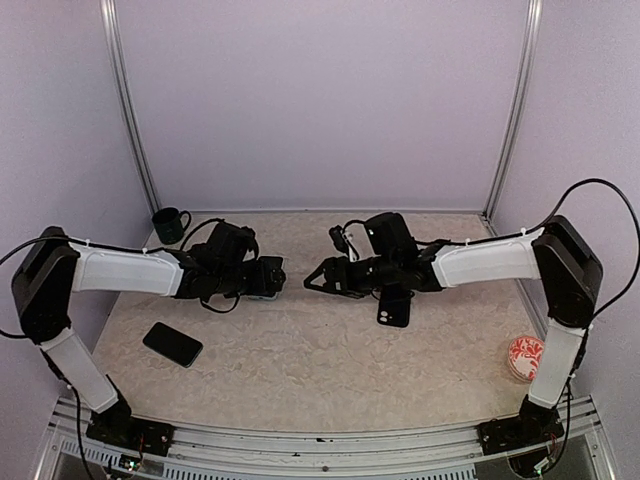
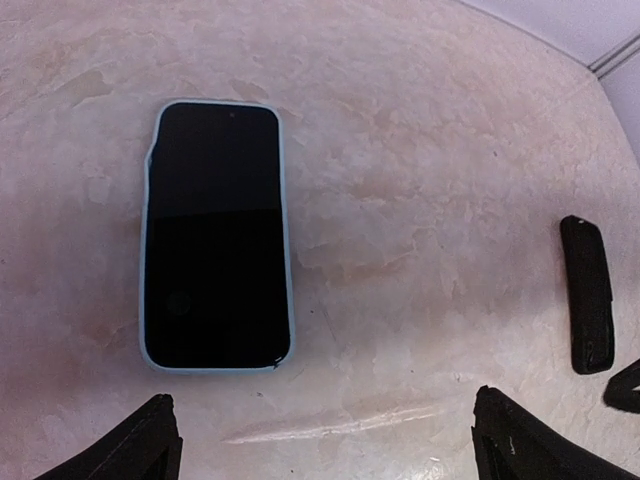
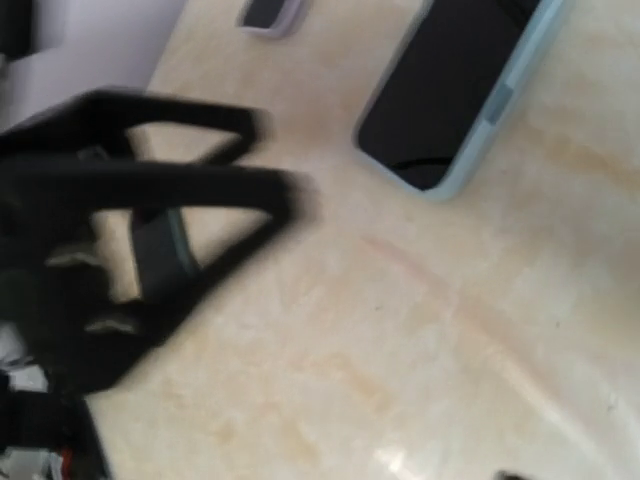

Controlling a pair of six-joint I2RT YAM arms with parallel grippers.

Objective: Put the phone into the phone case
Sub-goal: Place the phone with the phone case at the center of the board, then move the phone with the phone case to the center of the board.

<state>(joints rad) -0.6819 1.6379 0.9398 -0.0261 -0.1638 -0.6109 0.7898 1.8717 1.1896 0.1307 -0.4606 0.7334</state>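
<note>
The phone (image 2: 218,235) lies flat just ahead of the left fingers (image 2: 150,445).

**Top external view:** fixed above and behind both arm bases (image 1: 130,430), facing down and forward over the whole table (image 1: 320,370). **Left wrist view:** close above the table, looking steeply down on the cased phone (image 2: 215,235). **Right wrist view:** equally close, tilted and blurred; it seems to share that cased phone.

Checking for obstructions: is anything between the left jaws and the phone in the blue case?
Nothing visible. Only bare table lies between the open left jaws and the phone, which lies flat just ahead of them.
</note>
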